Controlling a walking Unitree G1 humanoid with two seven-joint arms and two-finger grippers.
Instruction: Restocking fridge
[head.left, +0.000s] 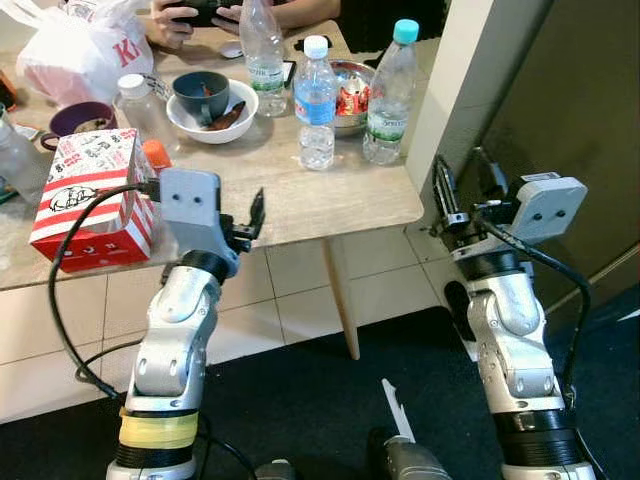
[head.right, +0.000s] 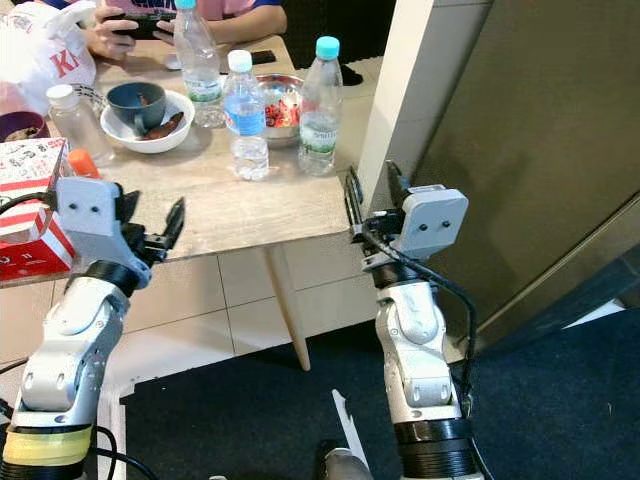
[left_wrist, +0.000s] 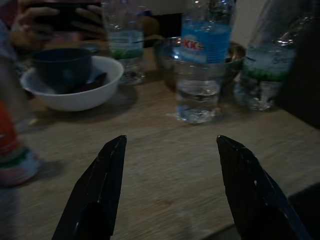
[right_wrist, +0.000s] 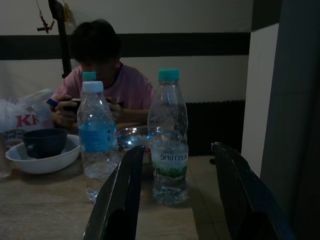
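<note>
Both tools are open and hold nothing: the left tool at the bench edge, the right tool beside its corner. 3 water bottles stand on the bench.

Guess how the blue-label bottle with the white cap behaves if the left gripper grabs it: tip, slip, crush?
The blue-label bottle looks only about a third full, so probably light. It is tall and narrow, so a nudge up high from the open left gripper could tip it. Its thin clear plastic likely dents under a firm squeeze.
</note>
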